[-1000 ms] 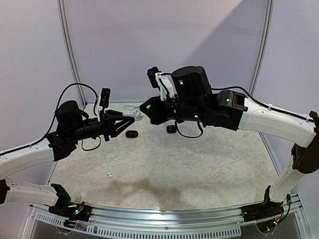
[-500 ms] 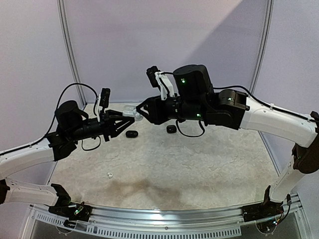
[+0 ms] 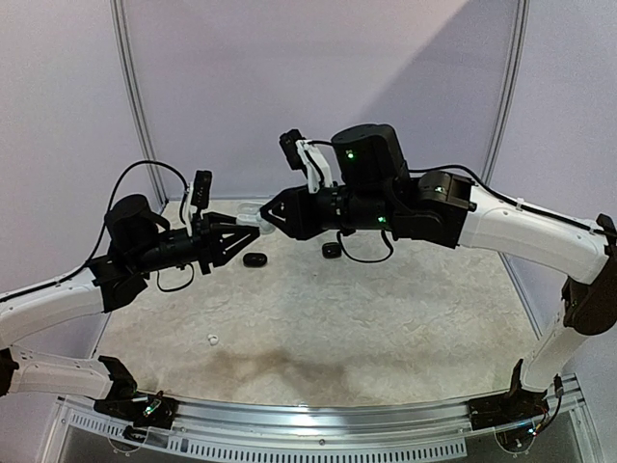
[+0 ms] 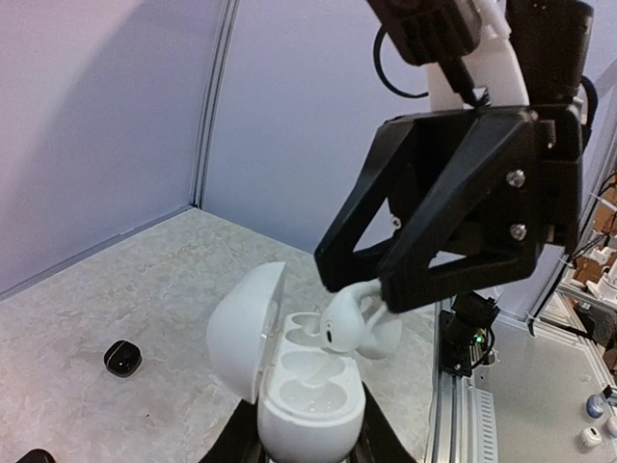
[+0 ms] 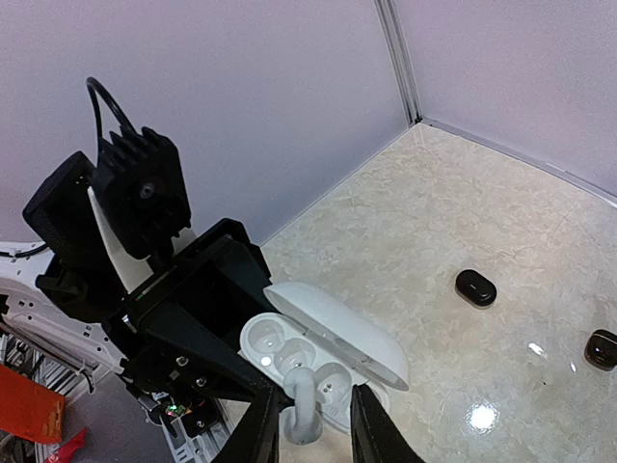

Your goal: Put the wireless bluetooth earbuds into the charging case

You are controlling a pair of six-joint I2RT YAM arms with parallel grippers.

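Note:
My left gripper (image 3: 248, 226) (image 4: 304, 440) is shut on the base of the white charging case (image 4: 308, 395) (image 3: 253, 214) and holds it up with the lid (image 4: 246, 323) open. A white earbud (image 4: 345, 326) (image 5: 304, 417) leans on the case's far sockets, stem pointing away from the case. My right gripper (image 3: 271, 214) (image 5: 313, 399) (image 4: 364, 289) straddles that stem. Its jaws stand apart: one finger touches the stem and the other is clear of it. The near sockets of the case (image 5: 289, 349) are bare.
Two black pebble-like pieces (image 3: 254, 259) (image 3: 332, 250) lie on the mat at the back, under the grippers, also seen as a black oval (image 5: 476, 286) and a second dark piece (image 5: 603, 348). A tiny white earbud (image 3: 211, 339) lies on the mat at the near left.
My right gripper has edged left toward the case and its jaws have parted off the earbud stem. The left arm and the case have stayed still.

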